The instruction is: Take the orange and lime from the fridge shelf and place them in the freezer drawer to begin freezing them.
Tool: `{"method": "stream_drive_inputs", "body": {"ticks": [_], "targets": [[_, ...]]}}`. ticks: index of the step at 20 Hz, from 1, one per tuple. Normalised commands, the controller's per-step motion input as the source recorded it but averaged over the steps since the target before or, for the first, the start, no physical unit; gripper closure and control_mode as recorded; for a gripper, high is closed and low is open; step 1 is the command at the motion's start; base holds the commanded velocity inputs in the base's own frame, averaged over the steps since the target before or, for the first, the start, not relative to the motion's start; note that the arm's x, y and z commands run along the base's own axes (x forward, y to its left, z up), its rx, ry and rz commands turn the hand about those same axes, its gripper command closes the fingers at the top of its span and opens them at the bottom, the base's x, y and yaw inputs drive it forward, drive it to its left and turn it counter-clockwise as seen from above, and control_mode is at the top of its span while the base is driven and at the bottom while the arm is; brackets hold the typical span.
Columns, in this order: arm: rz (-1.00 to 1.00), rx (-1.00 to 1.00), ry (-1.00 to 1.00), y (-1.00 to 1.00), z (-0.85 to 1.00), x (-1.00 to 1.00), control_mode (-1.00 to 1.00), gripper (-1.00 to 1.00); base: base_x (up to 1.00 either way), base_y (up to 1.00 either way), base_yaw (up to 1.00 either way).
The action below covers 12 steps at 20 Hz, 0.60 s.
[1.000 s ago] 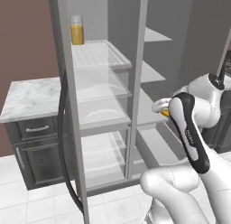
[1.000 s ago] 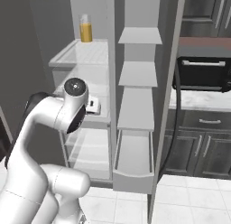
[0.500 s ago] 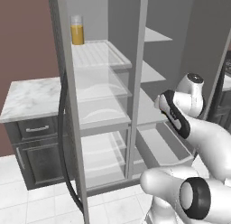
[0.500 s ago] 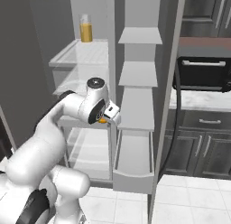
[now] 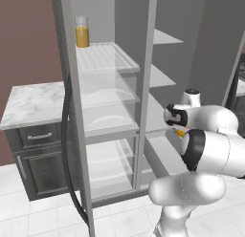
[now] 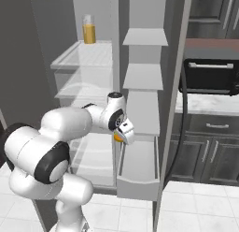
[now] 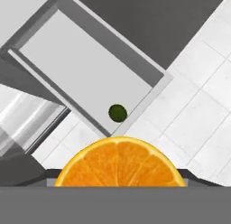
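Observation:
My gripper (image 6: pixel 121 134) is shut on the orange (image 6: pixel 117 137), a bright slice-faced fruit that sits large at the bottom of the hand view (image 7: pixel 119 163). It hangs over the left part of the open freezer drawer (image 6: pixel 139 182), a pale grey box pulled out at the bottom of the right compartment. The lime (image 7: pixel 117 113), small and dark green, lies on the drawer's floor (image 7: pixel 81 74) near its front wall. In the left base view the orange (image 5: pixel 181 133) peeks out beside the hand. The ridged white fridge shelf (image 5: pixel 103 57) is high up on the left (image 6: pixel 86 54).
A glass of orange juice (image 5: pixel 82 32) stands at the back of the top shelf (image 6: pixel 88 29). Plain grey shelves (image 6: pixel 144 76) stack above the drawer. A dark oven (image 6: pixel 208 76) sits on the right counter, and a marble counter (image 5: pixel 33 104) is at the left.
The arm has swung right, out of the fridge compartment, carrying the orange to a spot over the freezer drawer. The base views have not shifted.

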Motion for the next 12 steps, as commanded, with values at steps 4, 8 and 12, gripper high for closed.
{"method": "stream_drive_inputs", "body": {"ticks": [4, 8, 12], "targets": [[-0.15, 0.07, 0.21, -0.27, -0.89, 0.32, -1.00, 1.00, 0.00, 0.00, 0.00], [-0.07, 0.02, 0.13, -0.02, -0.92, 0.40, -1.00, 1.00, 0.00, 0.00, 0.00], [-0.05, 0.01, 0.06, 0.00, -0.89, 0.26, -1.00, 1.00, 0.00, 0.00, 0.00]]}}
